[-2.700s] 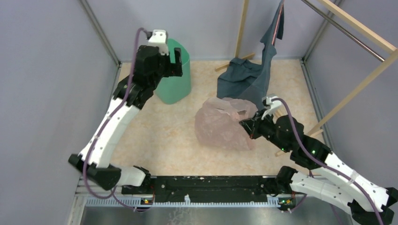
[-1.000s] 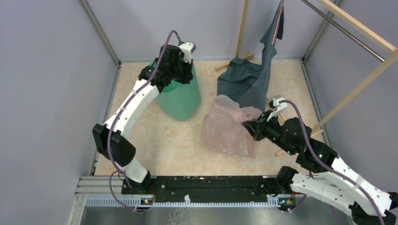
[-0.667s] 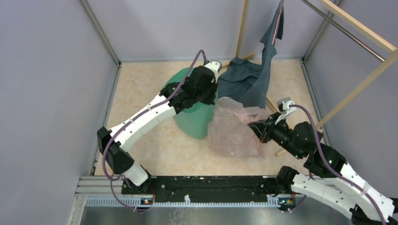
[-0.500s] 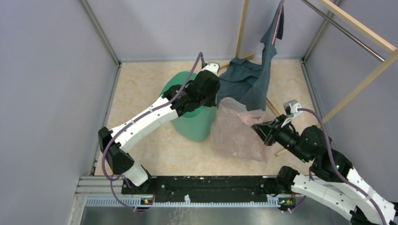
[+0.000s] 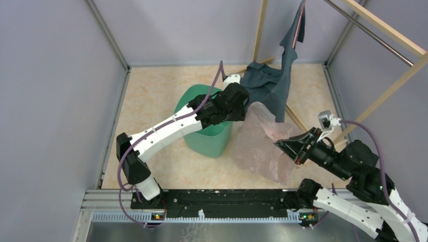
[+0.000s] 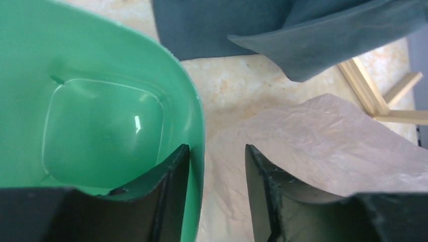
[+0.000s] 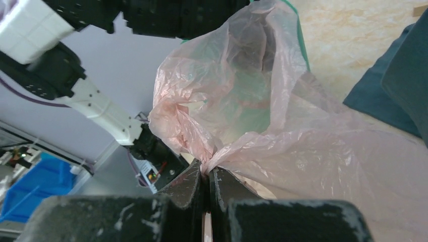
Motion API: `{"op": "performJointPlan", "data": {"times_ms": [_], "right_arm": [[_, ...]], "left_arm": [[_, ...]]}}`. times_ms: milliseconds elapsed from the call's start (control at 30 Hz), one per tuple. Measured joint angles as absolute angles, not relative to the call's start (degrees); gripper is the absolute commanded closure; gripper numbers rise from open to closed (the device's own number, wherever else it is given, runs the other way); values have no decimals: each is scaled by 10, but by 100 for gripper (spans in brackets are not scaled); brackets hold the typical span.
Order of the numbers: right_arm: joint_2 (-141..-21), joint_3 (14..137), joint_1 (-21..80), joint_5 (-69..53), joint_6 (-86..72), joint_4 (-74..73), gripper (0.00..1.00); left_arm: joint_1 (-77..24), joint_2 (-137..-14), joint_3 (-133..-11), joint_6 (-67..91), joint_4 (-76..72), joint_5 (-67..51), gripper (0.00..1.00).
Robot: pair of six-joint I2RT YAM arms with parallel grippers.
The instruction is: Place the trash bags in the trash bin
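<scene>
So my right pincer (image 7: 205, 174) was clenched on a bunched-up bit of the thin, wrinkly pale-pink plastic film bag (image 5: 260, 143). The bag hung right up against the right side of the mint-green plastic bin (image 5: 207, 142), outside it. My left pincer (image 6: 216, 151) straddled the bin's rim with its fingers apart, one inside and one outside, not squeezing it.

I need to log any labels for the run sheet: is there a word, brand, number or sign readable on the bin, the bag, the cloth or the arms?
No readable text anywhere.
trash bin: plain green walls, inside and out.
trash bag: unprinted pink film.
dark garment: no tag or print showing.
white arm casings: no legible marking.
blue crate, right wrist view: too blurred to show any text.
</scene>
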State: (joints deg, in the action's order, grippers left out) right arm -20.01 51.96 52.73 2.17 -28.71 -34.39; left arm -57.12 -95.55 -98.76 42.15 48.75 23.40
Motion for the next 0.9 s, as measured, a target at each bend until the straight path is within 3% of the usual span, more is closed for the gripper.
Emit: {"op": "performJointPlan", "data": {"times_ms": [233, 367, 533, 700, 900], "right_arm": [[-176, 564, 527, 8, -298, -361, 100], [-179, 598, 527, -15, -296, -361, 100], [-208, 630, 527, -98, -295, -287, 100], [-293, 632, 527, -210, -330, -119, 100], [-408, 686, 527, -252, -354, -37, 100]], "left_arm": [[-571, -933, -966, 390, 417, 143, 11], [-573, -861, -914, 366, 368, 79, 2], [-574, -776, -909, 314, 367, 81, 1], [-562, -719, -909, 243, 397, 119, 1], [-450, -705, -910, 155, 444, 117, 1]]}}
